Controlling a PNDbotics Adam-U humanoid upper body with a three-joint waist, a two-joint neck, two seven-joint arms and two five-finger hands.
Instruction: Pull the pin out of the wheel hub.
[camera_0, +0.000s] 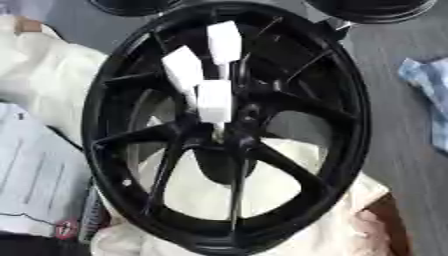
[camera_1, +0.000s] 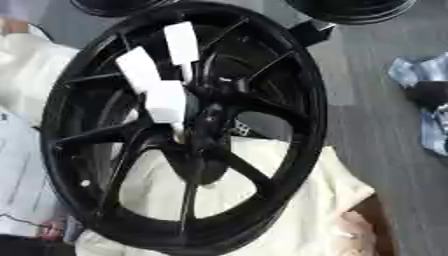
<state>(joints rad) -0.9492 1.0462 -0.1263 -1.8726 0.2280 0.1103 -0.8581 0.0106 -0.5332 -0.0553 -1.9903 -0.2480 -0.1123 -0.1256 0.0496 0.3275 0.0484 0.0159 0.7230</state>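
The black wheel hub (camera_0: 350, 100) filled most of both views, lying tilted on a cream cloth (camera_0: 201, 190) that showed through its spokes and spread out to its left and lower right. The cloth lay on a grey surface (camera_0: 407, 150). A printed paper sheet (camera_0: 35, 170) lay at the hub's left and a crumpled blue cloth (camera_0: 429, 75) well apart at its right. The rims of two more dark wheels (camera_1: 350, 10) crossed the top edge.

Three white block-shaped pin heads (camera_0: 214, 100) stood clustered just above the hub's centre (camera_0: 229, 135), each on a thin stem that ran down towards it. Neither hand showed in either view, so I could not tell how far open they were, what they held, or where the pins lay relative to them.
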